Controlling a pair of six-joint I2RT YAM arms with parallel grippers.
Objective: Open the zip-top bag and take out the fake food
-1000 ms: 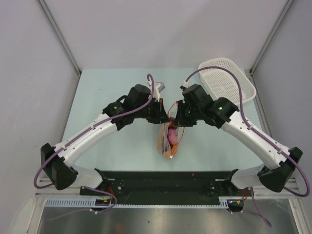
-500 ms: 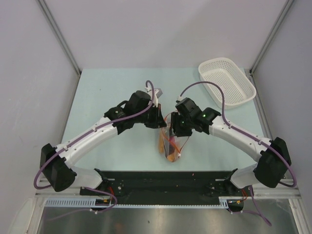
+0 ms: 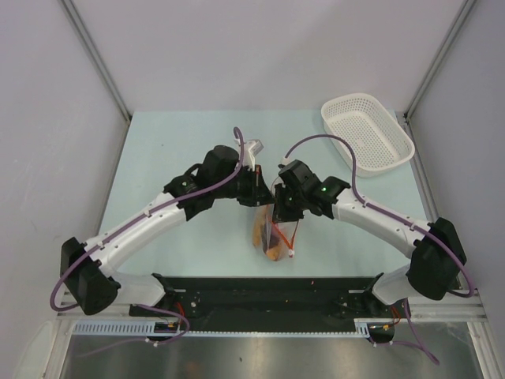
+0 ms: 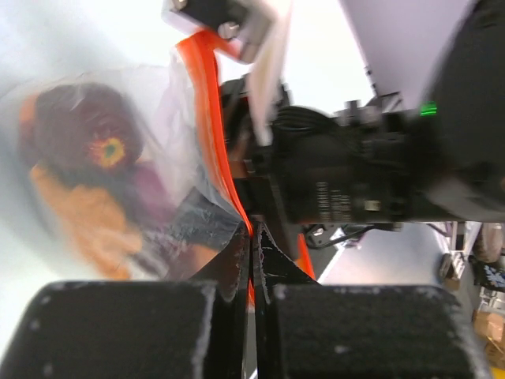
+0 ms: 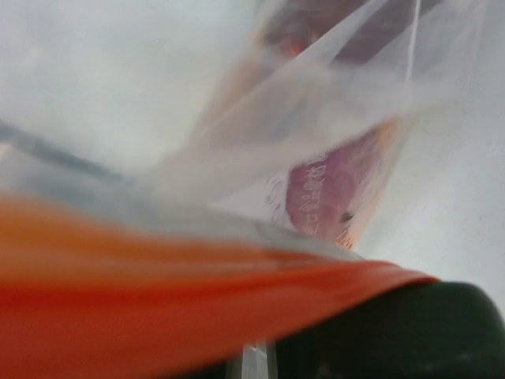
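**Jaw state.** The left jaws are fully closed, pinching the red-orange zip strip [image 4: 207, 118] of the zip-top bag [image 3: 274, 237] flat between them. The right jaws sit against the same strip, well below the left jaws. Their wrist view is too close and blurred to tell whether they are closed on it.

**Location.** The bag body trails from between the two sets of jaws toward the arm bases, with its lower end apparently on the desk [image 3: 173, 158].

**Handling.** The film looks thin, limp and slippery, so it will likely crumple and slide rather than carry a pull. Grip only the stiffer strip, one lip per side. The fake food [image 4: 87, 158] appears light and rigid, and is likely to shift loosely inside.
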